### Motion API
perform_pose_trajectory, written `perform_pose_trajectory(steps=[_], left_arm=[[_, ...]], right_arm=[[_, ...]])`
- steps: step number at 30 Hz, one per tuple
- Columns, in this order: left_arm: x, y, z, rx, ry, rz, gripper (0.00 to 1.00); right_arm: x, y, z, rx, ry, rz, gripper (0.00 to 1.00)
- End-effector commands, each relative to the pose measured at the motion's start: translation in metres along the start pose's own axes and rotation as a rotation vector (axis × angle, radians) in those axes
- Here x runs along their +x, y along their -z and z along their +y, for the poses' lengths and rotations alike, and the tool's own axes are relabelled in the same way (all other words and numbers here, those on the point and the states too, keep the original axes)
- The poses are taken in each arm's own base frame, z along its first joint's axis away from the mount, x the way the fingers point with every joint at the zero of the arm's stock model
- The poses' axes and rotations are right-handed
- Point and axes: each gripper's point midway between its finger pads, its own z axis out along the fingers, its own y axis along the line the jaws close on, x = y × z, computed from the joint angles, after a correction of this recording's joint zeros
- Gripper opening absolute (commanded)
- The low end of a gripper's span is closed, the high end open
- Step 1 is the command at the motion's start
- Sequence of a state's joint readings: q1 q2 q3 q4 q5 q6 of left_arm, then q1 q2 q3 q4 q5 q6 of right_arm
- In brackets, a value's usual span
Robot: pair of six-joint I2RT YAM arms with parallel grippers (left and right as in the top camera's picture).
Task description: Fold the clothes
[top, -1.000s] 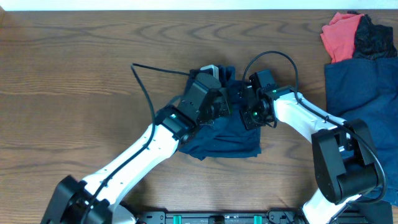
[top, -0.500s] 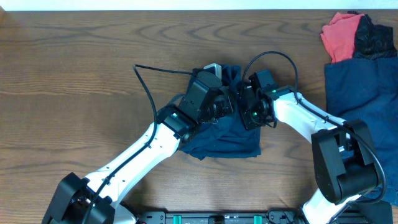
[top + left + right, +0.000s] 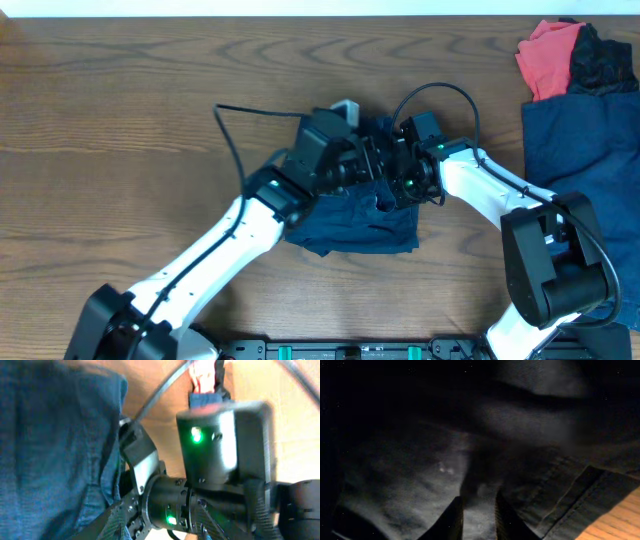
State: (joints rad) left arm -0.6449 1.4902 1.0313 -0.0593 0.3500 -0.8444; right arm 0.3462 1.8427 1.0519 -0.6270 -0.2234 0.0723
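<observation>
A dark navy garment (image 3: 355,228) lies crumpled in the middle of the wooden table. Both grippers meet over its upper right edge. My right gripper (image 3: 393,180) is part open at a fold of the navy cloth; in the right wrist view its fingers (image 3: 478,512) are slightly apart at a dark ridge of fabric. My left gripper (image 3: 366,166) sits right beside it. In the left wrist view its fingers (image 3: 167,527) look spread, with the navy cloth (image 3: 55,450) on the left and the right arm's wrist straight ahead. More clothes lie at the far right: a coral-red piece (image 3: 548,55), a black piece (image 3: 603,60) and a navy piece (image 3: 585,150).
The right arm's black cable (image 3: 440,92) loops above the garment and the left arm's cable (image 3: 235,140) runs across the table on the left. The two wrists are very close together. Bare wood (image 3: 120,150) lies to the left.
My left gripper has moved right and slightly up, close against the right gripper. The garment's upper right edge has bunched up between them. The right arm has hardly moved.
</observation>
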Motion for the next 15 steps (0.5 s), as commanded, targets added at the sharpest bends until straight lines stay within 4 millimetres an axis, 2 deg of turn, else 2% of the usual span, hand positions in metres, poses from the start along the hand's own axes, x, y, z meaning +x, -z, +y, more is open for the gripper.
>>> perform_pose_trajectory(steps=[1,4,8,9,11,13,15], left_arm=[[-0.033,0.035,-0.021,0.055,-0.066,-0.093,0.47],[-0.048,0.055,-0.010,0.025,-0.090,-0.132,0.47],[-0.057,0.066,0.017,-0.052,-0.054,-0.138,0.47],[-0.058,0.068,0.029,-0.089,-0.039,-0.135,0.47],[-0.059,0.072,0.048,-0.155,-0.024,-0.133,0.47],[-0.060,0.076,0.066,-0.221,-0.008,-0.139,0.47],[-0.061,0.080,0.081,-0.280,0.011,-0.148,0.48]], right_arm=[[0.015,-0.003,-0.007,0.023,-0.049,0.046,0.25],[-0.006,0.031,-0.014,0.052,-0.060,-0.034,0.28],[-0.036,0.102,-0.021,0.113,-0.069,-0.178,0.31],[-0.042,0.123,-0.022,0.128,-0.071,-0.221,0.33],[-0.051,0.154,-0.019,0.131,-0.069,-0.291,0.48],[-0.054,0.175,-0.011,0.112,-0.057,-0.340,0.58],[-0.047,0.179,0.001,0.057,-0.046,-0.329,0.62]])
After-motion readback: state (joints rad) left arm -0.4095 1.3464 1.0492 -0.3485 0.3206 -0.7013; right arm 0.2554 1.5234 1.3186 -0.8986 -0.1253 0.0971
